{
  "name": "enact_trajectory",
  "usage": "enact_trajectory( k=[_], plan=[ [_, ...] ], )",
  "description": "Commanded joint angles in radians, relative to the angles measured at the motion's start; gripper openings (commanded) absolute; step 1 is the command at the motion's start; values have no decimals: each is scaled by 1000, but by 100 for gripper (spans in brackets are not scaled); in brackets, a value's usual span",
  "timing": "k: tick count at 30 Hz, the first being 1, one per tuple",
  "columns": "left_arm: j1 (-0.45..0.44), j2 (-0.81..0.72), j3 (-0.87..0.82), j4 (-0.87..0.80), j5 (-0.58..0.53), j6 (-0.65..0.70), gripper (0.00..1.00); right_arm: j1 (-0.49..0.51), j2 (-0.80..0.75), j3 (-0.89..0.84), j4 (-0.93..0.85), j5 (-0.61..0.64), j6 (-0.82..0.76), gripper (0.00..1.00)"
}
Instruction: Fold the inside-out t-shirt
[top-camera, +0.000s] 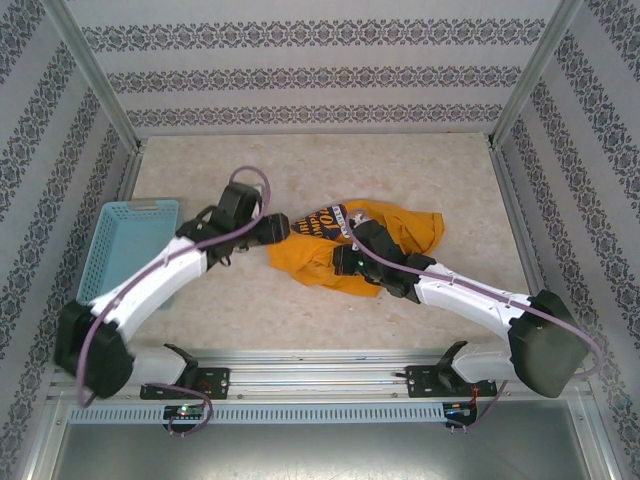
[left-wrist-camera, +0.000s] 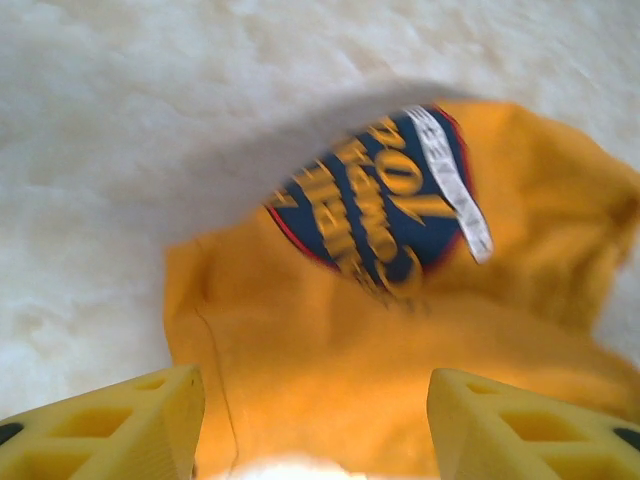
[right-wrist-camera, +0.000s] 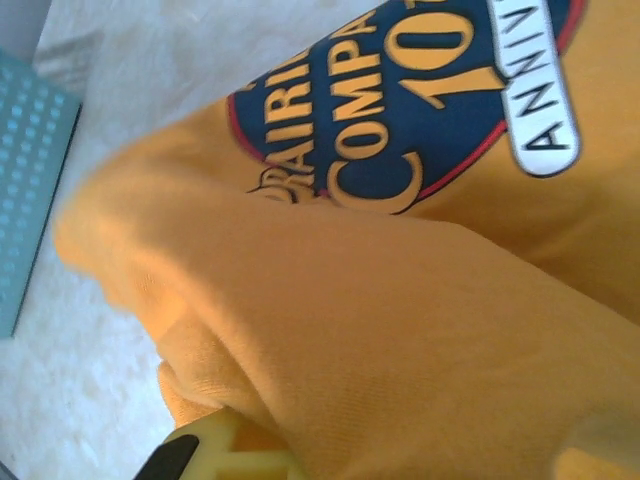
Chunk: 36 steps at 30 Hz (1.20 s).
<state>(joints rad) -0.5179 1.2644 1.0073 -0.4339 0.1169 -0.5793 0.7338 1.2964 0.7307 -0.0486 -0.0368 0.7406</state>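
Left hand (left-wrist-camera: 315, 390) has its two yellow fingers (left-wrist-camera: 120, 425) spread apart at the bottom corners of its wrist view. Nothing's pinched between them, they just hang over the left end of the mustard orange-yellow cotton t-shirt (top-camera: 412, 232). Right hand (top-camera: 348, 232) is closed up on a thick fold of that shirt. In its own wrist view the cloth bunches right over a yellow finger (right-wrist-camera: 215, 445) at the bottom edge, so most of that hand is buried.

The shirt sits crumpled in a heap mid-frame on the pale speckled counter (top-camera: 350, 165), between the two arms. Facing up is a dark blue round emblem (right-wrist-camera: 400, 100) with a red rim and gold lettering. Across it runs a white strip (right-wrist-camera: 540, 100) reading "ANNIV", cut off by the frame edge. The rest is plain orange, with a seam running down near the left finger. Can't pick out sleeves or collar in the wad, and the left wrist view is pretty blurry. A light blue plastic basket (top-camera: 130, 240) sits at the left, well apart from the shirt.
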Motion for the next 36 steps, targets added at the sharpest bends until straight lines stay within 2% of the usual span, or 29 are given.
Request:
enact_trajectory(
  k=[1,4,8,12,16,23,29,31,36],
  plan=[
    [-104,-113,-107,42,-105,-13,61,-2,-23,-6,124,-20,103,0],
    [-233,-105,-145,113,-143,-22,61,3,-6,9,125,3,105,0],
    [-300,-31,-146,206,-132,-16,60,13,3,11,147,-11,130,0],
    [-300,73,-116,251,-103,-6,55,44,-15,1,146,35,121,0],
    [-300,148,-96,282,-97,-8,46,48,-26,-26,173,27,134,0],
    [-300,175,-163,331,-109,-31,14,22,-78,-8,100,27,129,0],
    [-277,192,-368,432,-147,-98,4,1,-130,67,2,-44,46,0],
    [-276,217,-398,458,-157,-107,0,3,-141,72,-15,-59,35,0],
    [-249,276,-389,448,-202,-139,0,2,-149,75,-40,-108,21,0]
  ],
)
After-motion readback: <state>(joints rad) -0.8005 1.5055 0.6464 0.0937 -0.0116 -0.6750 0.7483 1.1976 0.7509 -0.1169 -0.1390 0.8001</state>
